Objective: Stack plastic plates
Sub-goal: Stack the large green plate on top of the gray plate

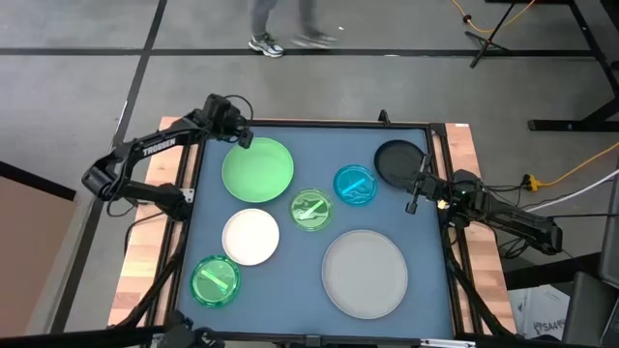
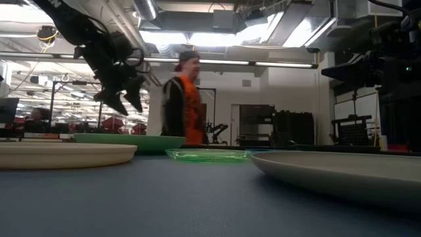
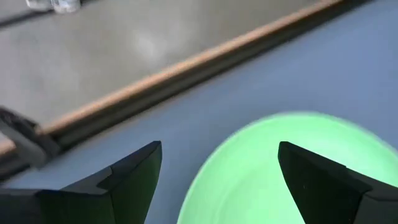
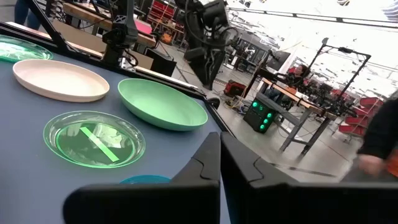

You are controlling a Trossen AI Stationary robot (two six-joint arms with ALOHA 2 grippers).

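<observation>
Seven round plates lie flat and unstacked across the blue desk (image 1: 290, 290). Nearest the front edge sit a small green plate (image 1: 214, 281) and the large grey plate (image 1: 365, 274). Behind them are the white plate (image 1: 250, 236) and a second small green plate (image 1: 310, 209), then the blue plate (image 1: 355, 185). At the far edge, the left gripper (image 1: 244, 137), fingers wide, hovers over the light green plate's (image 1: 257, 170) rim. The right gripper (image 1: 412, 200), fingers pressed together, waits beside the black plate (image 1: 397, 160). Beyond the desk a person (image 2: 183, 99) walks past.

Seven plates lie flat, unstacked: grey (image 1: 365, 274) five o'clock, light green (image 1: 257, 170) eleven, black (image 1: 397, 160) one, white (image 1: 250, 237), small translucents between.
</observation>
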